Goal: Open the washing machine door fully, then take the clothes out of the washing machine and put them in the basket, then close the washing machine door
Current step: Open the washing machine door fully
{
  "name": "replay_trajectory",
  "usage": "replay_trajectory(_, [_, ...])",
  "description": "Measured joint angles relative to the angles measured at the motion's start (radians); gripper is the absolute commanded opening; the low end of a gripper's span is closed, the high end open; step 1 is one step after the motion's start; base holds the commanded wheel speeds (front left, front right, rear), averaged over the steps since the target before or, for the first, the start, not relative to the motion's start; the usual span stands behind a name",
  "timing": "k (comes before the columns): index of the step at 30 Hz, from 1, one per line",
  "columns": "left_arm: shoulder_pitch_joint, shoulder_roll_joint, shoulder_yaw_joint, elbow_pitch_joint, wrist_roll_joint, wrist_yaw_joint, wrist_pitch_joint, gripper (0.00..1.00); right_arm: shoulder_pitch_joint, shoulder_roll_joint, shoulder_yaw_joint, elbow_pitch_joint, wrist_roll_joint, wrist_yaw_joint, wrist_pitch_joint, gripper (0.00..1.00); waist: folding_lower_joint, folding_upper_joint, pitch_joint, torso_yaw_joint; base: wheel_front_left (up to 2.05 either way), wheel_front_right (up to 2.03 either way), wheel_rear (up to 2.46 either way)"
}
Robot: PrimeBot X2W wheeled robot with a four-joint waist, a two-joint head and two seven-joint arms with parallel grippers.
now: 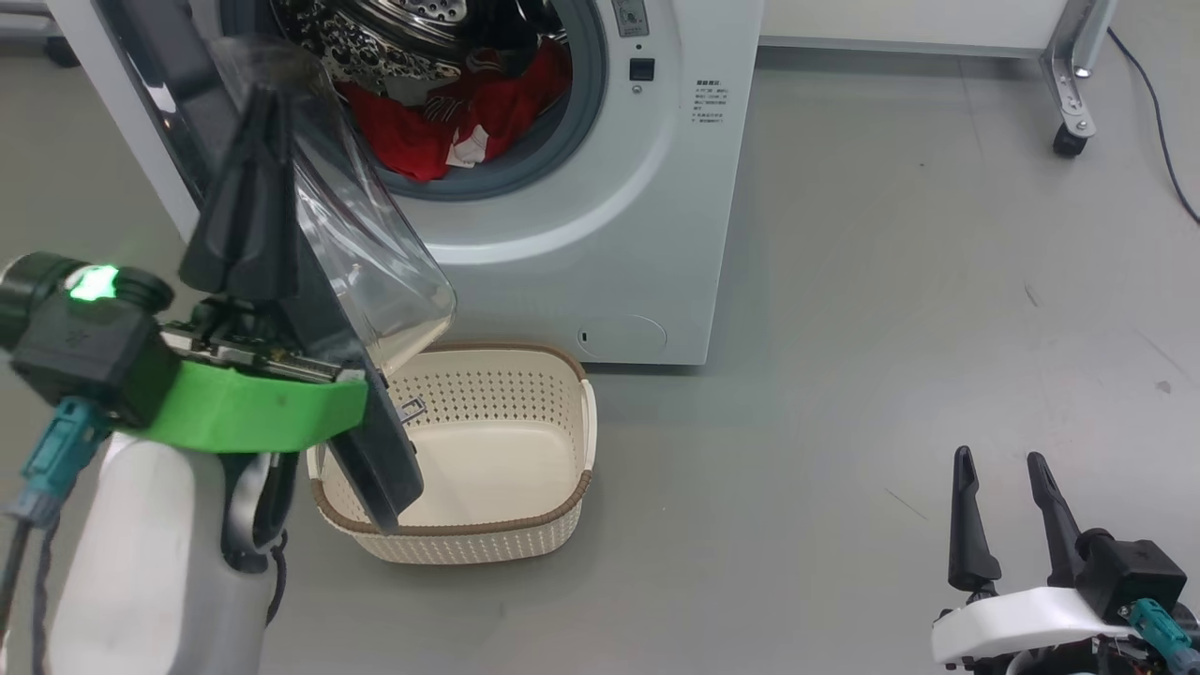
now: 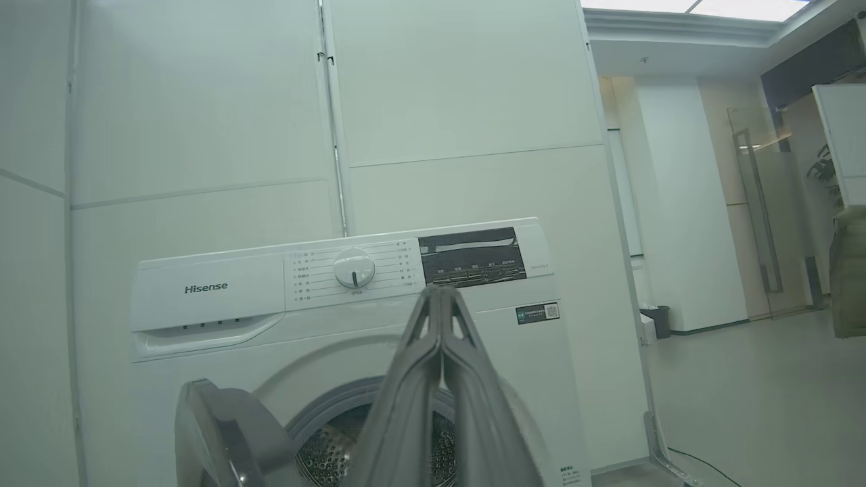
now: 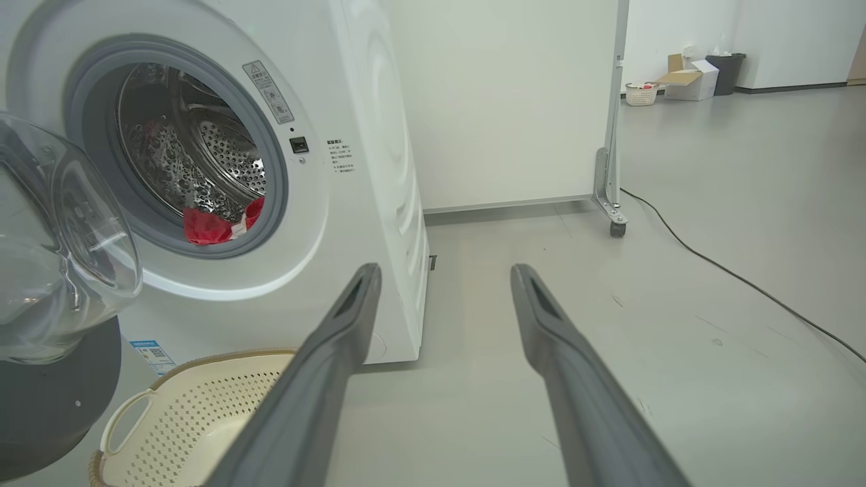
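Swinging wide is the job right now: the big round washing machine door (image 1: 370,272), glossy black rim and bulging clear glass bowl, stands about edge-on to the head camera, out from the white front-loading washing machine (image 1: 647,234), and by my reading it is only part open. The left pincer (image 1: 265,103) is pinched shut, fingers pointing up and far, right beside the door's rim. Whether it actually touches the door, I cannot tell.

The bright red clothes (image 1: 441,122) with white trim lie heaped low in the steel drum, just inside the grey rubber ring. The small cream perforated basket (image 1: 525,525) with its brown rim sits empty on the grey floor (image 1: 844,375), near the machine's front, its left end under the door's lower edge.

To do this well, I'd say push with the shut fingers as one blunt tip, low on the rim, and follow the hinge's arc leftwards rather than driving straight. Mind that basket: a snagged edge would drag it.

The right pincer (image 1: 998,459) gapes wide, empty, near and well right of the machine.
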Motion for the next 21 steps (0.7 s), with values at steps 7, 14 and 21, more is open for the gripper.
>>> replay_trajectory(7, [0.024,-0.014,-0.084,0.046,-0.029,0.000,0.082,0.00,-0.001,0.006,-0.004,0.006,-0.003,0.000,0.000,1.00,0.0000,0.0000,0.000,-0.026,0.00,0.00,0.00])
replay_trajectory(14, [0.097,-0.038,-0.142,0.119,-0.095,0.000,0.174,0.00,-0.001,0.011,-0.022,0.008,-0.003,0.001,0.000,1.00,0.0000,0.0000,0.003,-0.043,0.00,0.00,0.00])
replay_trajectory(21, [0.144,-0.043,-0.161,0.174,-0.132,0.000,0.232,0.00,-0.001,0.016,-0.032,0.009,-0.003,0.009,0.000,1.00,0.0000,0.0000,0.008,-0.051,0.00,0.00,0.00])
